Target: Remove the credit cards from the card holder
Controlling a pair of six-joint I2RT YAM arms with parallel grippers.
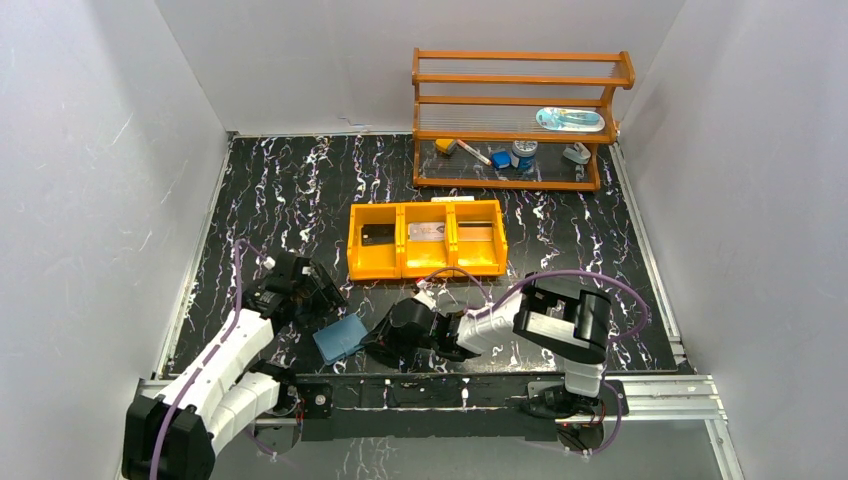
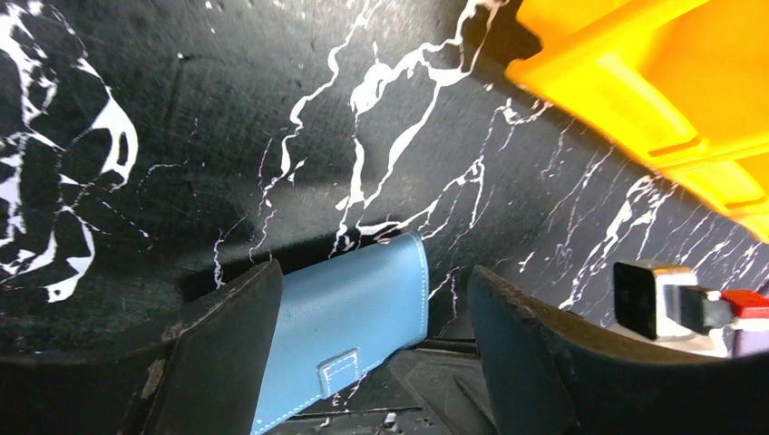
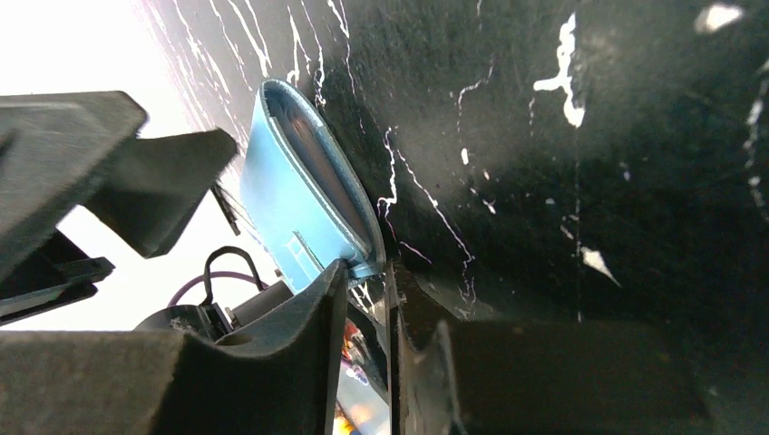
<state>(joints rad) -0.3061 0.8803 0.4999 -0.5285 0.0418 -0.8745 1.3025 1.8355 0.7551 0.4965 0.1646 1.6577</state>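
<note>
The blue card holder (image 1: 340, 340) lies closed on the black marbled table near the front edge, between the two arms. My left gripper (image 1: 312, 292) is open just behind it. In the left wrist view the card holder (image 2: 354, 308) lies between and past the spread fingers (image 2: 227, 353), clasp tab up. My right gripper (image 1: 383, 341) is at its right edge. In the right wrist view the jaws (image 3: 367, 272) are pinched on a corner of the card holder (image 3: 290, 195). A dark card (image 1: 378, 237) and a silvery-grey card (image 1: 428, 232) lie in the tray. An orange card lies in its right compartment.
An orange three-compartment tray (image 1: 427, 262) stands mid-table; its corner shows in the left wrist view (image 2: 635, 100). A wooden shelf (image 1: 515, 100) with small items stands at the back right. A white and black block with a red part (image 2: 676, 304) shows at the right.
</note>
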